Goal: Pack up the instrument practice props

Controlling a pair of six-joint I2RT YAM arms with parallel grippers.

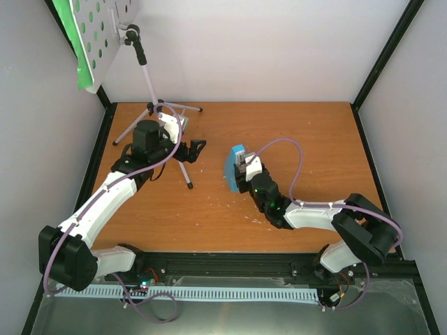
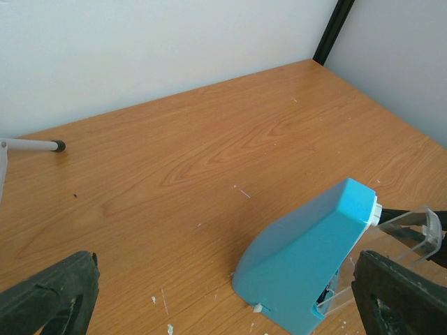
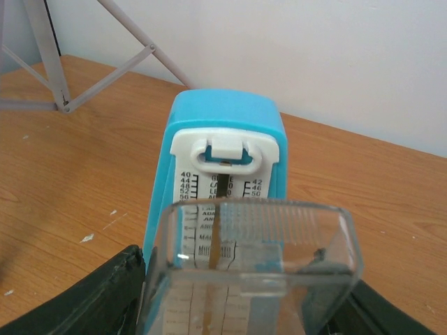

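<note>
The small blue metronome (image 1: 232,169) stands upright on the table's middle, its white scale face (image 3: 225,150) towards my right wrist. My right gripper (image 1: 246,166) is shut on the metronome's clear plastic cover (image 3: 251,258), holding it against the lower front of the metronome. The silver music stand (image 1: 149,78) stands at the back left; its grey perforated tray (image 1: 106,31) has a green page (image 1: 74,43) behind it. My left gripper (image 1: 191,150) is open and holds nothing, right beside the stand's near leg (image 1: 183,167). The metronome (image 2: 314,255) lies to its right.
White walls and black frame posts (image 1: 383,56) close in the wooden table (image 1: 293,132). The stand's legs (image 3: 59,80) spread over the back left of the table, one rubber foot (image 2: 59,146) showing in the left wrist view. Small white specks (image 2: 167,326) dot the wood.
</note>
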